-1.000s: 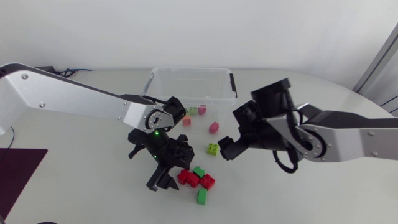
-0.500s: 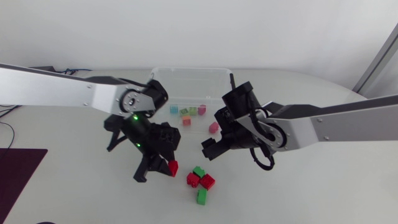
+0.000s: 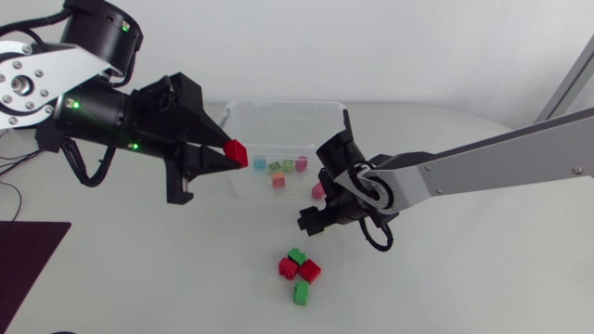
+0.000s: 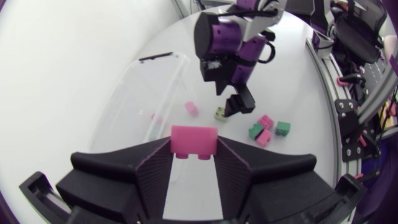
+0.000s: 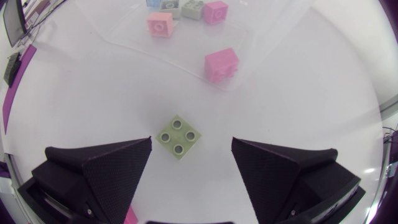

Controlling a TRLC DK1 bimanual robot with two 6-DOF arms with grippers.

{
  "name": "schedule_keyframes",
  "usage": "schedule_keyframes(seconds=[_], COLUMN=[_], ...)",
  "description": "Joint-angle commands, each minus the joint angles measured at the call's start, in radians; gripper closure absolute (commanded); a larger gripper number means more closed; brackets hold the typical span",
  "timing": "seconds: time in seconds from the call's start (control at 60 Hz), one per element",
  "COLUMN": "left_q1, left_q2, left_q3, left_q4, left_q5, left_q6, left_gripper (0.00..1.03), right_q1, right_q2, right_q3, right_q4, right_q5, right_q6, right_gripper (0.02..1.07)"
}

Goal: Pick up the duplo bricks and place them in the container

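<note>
My left gripper (image 3: 223, 156) is shut on a red brick (image 3: 237, 153) and holds it up in the air, just left of the clear container (image 3: 288, 116). In the left wrist view the red brick (image 4: 194, 142) sits clamped between both fingers. My right gripper (image 5: 191, 142) is open low over the table, with a lime brick (image 5: 179, 137) lying between its fingers and touching neither. In the head view the right gripper (image 3: 311, 221) hides that brick. A cluster of red and green bricks (image 3: 299, 269) lies on the table in front.
Several pastel bricks (image 3: 278, 169) and a pink brick (image 3: 318, 190) lie at the container's near side, seen through clear plastic; I cannot tell if they are inside. A dark mat (image 3: 28, 255) lies at the table's left edge.
The left gripper shut on a red brick from the cluster and rose up and left with it towards the container. The right gripper slid left and came down around the lime brick.
</note>
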Motion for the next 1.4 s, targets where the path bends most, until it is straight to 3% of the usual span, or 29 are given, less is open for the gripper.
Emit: schedule_keyframes(seconds=[0.0, 0.167, 0.383, 0.5, 0.65, 0.733, 0.833, 0.883, 0.95, 1.033, 1.067, 1.183, 1.25, 1.3, 1.317, 1.383], left_q1=[0.006, -0.007, 0.003, 0.001, -0.007, -0.013, -0.014, -0.014, -0.014, -0.013, -0.013, -0.013, -0.011, 0.001, 0.009, 0.026], left_q2=[-0.007, -0.003, -0.006, -0.007, -0.015, -0.018, -0.030, -0.037, -0.044, -0.052, -0.050, -0.014, 0.062, 0.126, 0.144, 0.220], left_q3=[0.029, 0.030, 0.035, 0.033, 0.046, 0.047, 0.046, 0.043, 0.038, 0.035, 0.038, 0.044, 0.079, 0.125, 0.141, 0.182], left_q4=[0.032, 0.083, 0.083, 0.083, 0.083, 0.083, 0.081, 0.078, 0.076, 0.076, 0.078, 0.133, 0.196, 0.213, 0.221, 0.305], left_q5=[0.011, 0.010, 0.010, 0.007, 0.004, -0.002, -0.006, -0.007, -0.010, -0.012, -0.016, -0.033, -0.061, -0.064, -0.068, -0.114], left_q6=[-0.088, -0.137, -0.140, -0.142, -0.157, -0.160, -0.162, -0.162, -0.162, -0.162, -0.165, -0.206, -0.286, -0.330, -0.343, -0.409], left_gripper=[1.00, 1.00, 1.00, 1.00, 1.00, 1.00, 1.00, 1.00, 1.00, 1.00, 1.00, 1.00, 1.00, 1.00, 1.00, 1.00], right_q1=[-0.012, -0.032, -0.018, -0.053, -0.053, -0.056, -0.049, -0.027, 0.030, 0.056, 0.056, 0.056, 0.051, 0.017, 0.016, 0.034], right_q2=[0.028, -0.030, -0.179, -0.203, -0.146, -0.154, -0.182, -0.189, -0.172, -0.126, -0.093, 0.110, 0.128, 0.117, 0.117, 0.137], right_q3=[0.032, 0.031, -0.018, -0.003, 0.086, 0.094, 0.086, 0.077, 0.103, 0.141, 0.173, 0.374, 0.353, 0.308, 0.305, 0.327], right_q4=[-0.034, -0.063, -0.027, -0.071, -0.215, -0.223, -0.218, -0.201, -0.238, -0.290, -0.364, -0.639, -0.536, -0.425, -0.408, -0.401], right_q5=[0.010, -0.132, -0.125, -0.201, -0.208, -0.211, -0.241, -0.208, -0.001, 0.122, 0.169, 0.160, 0.062, -0.147, -0.171, -0.095], right_q6=[0.035, 0.025, 0.035, 0.065, 0.054, 0.047, 0.038, 0.015, 0.022, 0.116, 0.217, 0.275, 0.311, 0.375, 0.387, 0.404], right_gripper=[0.16, 0.16, 0.15, 0.16, 0.15, 0.08, 0.08, 0.08, 0.09, 0.07, 0.07, 0.07, 0.07, 0.07, 0.07, 0.07])
